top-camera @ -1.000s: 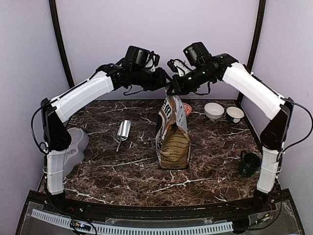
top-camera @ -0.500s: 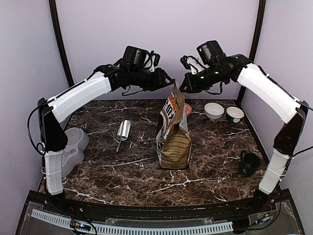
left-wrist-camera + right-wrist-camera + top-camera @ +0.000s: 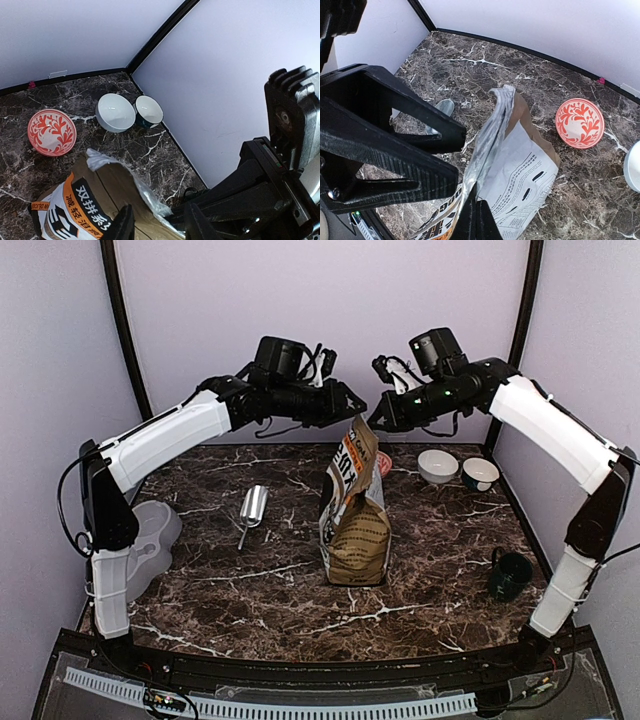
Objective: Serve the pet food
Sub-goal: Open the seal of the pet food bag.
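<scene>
Bag (image 3: 355,520) upright at centre, mouth slightly open; pet food not visible (interior hidden). Right gripper (image 3: 472,210) pinches the rim at 3 o'clock. Left gripper (image 3: 160,217), fingers spread, straddles the rim at 9 o'clock.

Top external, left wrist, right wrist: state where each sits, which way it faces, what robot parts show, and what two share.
Top external: above and behind the robot, facing down and forward over the table; left arm, right arm show.
Left wrist: above the dog-food bag, facing the far right corner; own fingertips, right arm.
Right wrist: above the bag, facing the far left corner; right gripper, left gripper.
Shared: both wrists see the red patterned bowl.
</scene>
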Motion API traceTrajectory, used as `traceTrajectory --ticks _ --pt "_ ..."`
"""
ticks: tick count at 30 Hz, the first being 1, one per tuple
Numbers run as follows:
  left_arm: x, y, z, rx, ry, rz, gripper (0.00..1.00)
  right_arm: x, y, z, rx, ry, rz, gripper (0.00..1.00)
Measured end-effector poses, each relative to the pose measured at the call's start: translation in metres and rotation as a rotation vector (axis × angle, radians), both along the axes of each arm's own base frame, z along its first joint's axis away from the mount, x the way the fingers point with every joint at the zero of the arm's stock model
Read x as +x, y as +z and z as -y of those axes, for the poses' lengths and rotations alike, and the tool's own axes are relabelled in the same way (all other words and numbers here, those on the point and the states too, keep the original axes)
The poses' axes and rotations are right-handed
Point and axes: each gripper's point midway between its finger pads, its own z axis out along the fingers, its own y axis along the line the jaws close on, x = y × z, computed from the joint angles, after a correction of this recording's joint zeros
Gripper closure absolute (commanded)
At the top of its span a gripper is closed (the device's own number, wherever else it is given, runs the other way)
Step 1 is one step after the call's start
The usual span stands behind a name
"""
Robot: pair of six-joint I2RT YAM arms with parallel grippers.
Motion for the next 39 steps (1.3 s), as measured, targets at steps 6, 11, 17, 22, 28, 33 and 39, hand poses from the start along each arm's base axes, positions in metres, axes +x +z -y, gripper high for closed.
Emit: traceTrajectory --ticks 6,11,17,22,28,33,39 --pt "-0.001 0.002 0.003 -0.003 -0.004 0.004 0.65 -0.001 0.002 -0.002 0.024 0.02 -0.005 1.0" --pt "0.002 -0.004 0.004 0.008 0.008 0.001 0.68 -0.001 0.002 -0.003 0.031 0.027 -0.009 1.0" --pt "0.009 -0.018 0.006 0.028 0.025 -0.011 0.82 -0.001 0.002 -0.005 0.039 0.032 -0.006 1.0" --pt "0.011 -0.016 0.007 0.024 0.026 -0.002 1.0 0.0 0.001 -0.005 0.043 0.034 -0.006 1.0" --pt "0.011 -0.014 0.007 0.017 0.027 -0.006 1.0 0.001 0.002 -0.004 0.043 0.032 -0.004 1.0" --pt "0.01 -0.012 0.005 0.033 0.035 -0.015 1.0 0.003 0.0 -0.001 0.023 0.02 0.004 1.0" --pt "0.009 -0.014 0.0 0.075 0.048 -0.014 1.0 0.005 -0.008 0.008 -0.032 -0.011 0.009 1.0"
